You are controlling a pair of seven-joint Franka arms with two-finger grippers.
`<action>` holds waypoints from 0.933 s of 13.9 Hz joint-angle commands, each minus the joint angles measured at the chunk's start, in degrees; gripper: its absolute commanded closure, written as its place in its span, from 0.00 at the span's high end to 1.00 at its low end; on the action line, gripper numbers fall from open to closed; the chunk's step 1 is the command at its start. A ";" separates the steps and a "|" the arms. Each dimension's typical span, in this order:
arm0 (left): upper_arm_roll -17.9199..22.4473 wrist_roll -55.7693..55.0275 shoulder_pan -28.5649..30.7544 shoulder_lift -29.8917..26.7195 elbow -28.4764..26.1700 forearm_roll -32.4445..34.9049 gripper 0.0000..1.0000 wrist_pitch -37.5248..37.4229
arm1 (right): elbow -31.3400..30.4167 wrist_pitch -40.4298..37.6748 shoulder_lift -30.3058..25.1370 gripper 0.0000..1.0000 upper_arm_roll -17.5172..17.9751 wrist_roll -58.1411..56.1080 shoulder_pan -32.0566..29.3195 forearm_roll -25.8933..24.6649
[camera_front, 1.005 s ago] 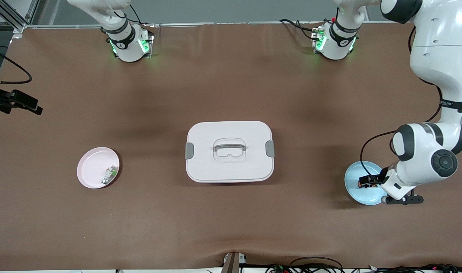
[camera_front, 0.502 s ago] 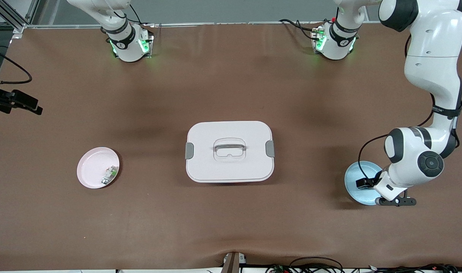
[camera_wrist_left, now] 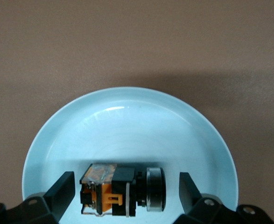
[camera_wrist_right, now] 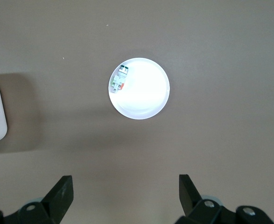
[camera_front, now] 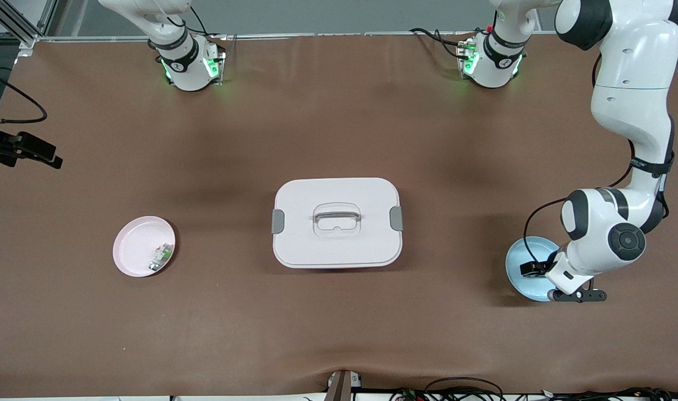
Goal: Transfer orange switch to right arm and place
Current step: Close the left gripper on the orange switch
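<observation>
The orange switch (camera_wrist_left: pixel 120 189) lies on its side in the light blue plate (camera_wrist_left: pixel 127 116), a black body with orange marks and a round metal-rimmed end. My left gripper (camera_wrist_left: pixel 126 183) is down over that plate (camera_front: pixel 518 255) at the left arm's end of the table. It is open, one finger at each end of the switch with a gap on both sides. In the front view the left gripper (camera_front: pixel 532 269) covers the switch. My right gripper (camera_wrist_right: pixel 126 186) is open and empty, held high above the table; the front view shows its fingers at the left edge.
A white lidded box (camera_front: pixel 337 223) with a grey handle stands mid-table. A pink plate (camera_front: pixel 134 245) at the right arm's end holds a small green-and-white part (camera_front: pixel 161 256). The right wrist view shows that plate (camera_wrist_right: pixel 144 100) and part (camera_wrist_right: pixel 119 79) from above.
The left arm's hand has come down lower over the blue plate. It now covers the switch's orange end in the front view. The right arm has not moved.
</observation>
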 commanded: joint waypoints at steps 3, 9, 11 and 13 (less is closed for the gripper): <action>0.18 0.80 0.10 -0.97 -2.34 0.80 0.85 -0.19 | 1.08 -0.70 0.35 1.00 0.88 0.31 -0.67 -0.74; 0.18 0.80 0.63 -0.88 -1.81 0.89 0.78 -0.19 | 1.08 -0.70 0.35 1.00 0.88 0.31 -0.67 -0.74; 0.18 0.72 0.54 -0.71 -1.81 0.89 0.72 -0.10 | 1.08 -0.70 0.35 1.00 0.88 0.31 -0.67 -0.74; 0.18 0.89 0.54 -0.97 -1.81 0.89 0.54 -0.10 | 1.08 -0.70 0.35 1.00 0.88 0.31 -0.67 -0.74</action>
